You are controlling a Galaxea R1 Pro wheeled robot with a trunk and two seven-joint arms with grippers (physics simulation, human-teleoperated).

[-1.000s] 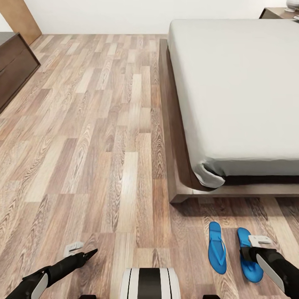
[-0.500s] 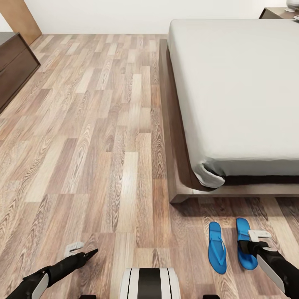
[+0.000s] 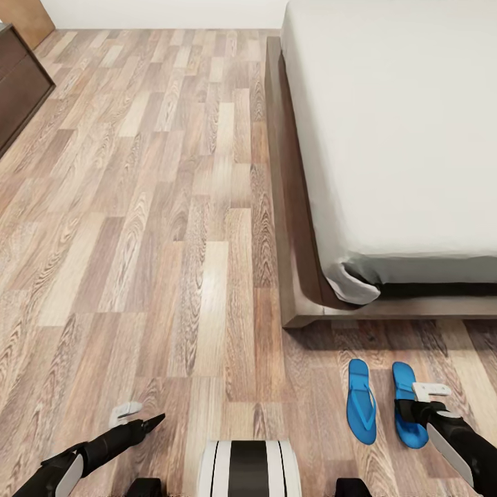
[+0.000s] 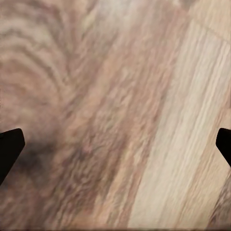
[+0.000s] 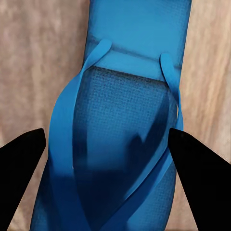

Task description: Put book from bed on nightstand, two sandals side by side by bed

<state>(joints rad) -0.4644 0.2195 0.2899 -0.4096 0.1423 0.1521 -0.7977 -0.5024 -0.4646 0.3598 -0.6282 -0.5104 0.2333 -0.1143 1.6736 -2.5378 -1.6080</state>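
Two bright blue sandals lie side by side on the wood floor just off the bed's foot corner: one (image 3: 361, 404) and, to its right, the other (image 3: 404, 381). My right gripper (image 3: 407, 414) hovers over the strapped part of the right-hand sandal (image 5: 127, 106), open, with a fingertip (image 5: 21, 159) off each edge of it. My left gripper (image 3: 148, 422) hangs open over bare floor (image 4: 115, 120) at the lower left. The bed (image 3: 290, 207) has a dark frame and a pale mattress (image 3: 393, 124). The book and nightstand are out of view.
A long dark brown cabinet (image 3: 17, 90) stands against the far left. Wide wood floor (image 3: 159, 207) stretches between it and the bed. My own base (image 3: 248, 469) shows at the bottom centre.
The right-hand sandal shifted toward the bed and now lies level with the other one, with my right gripper following slightly. The head camera then tilted down. The left arm stayed put.
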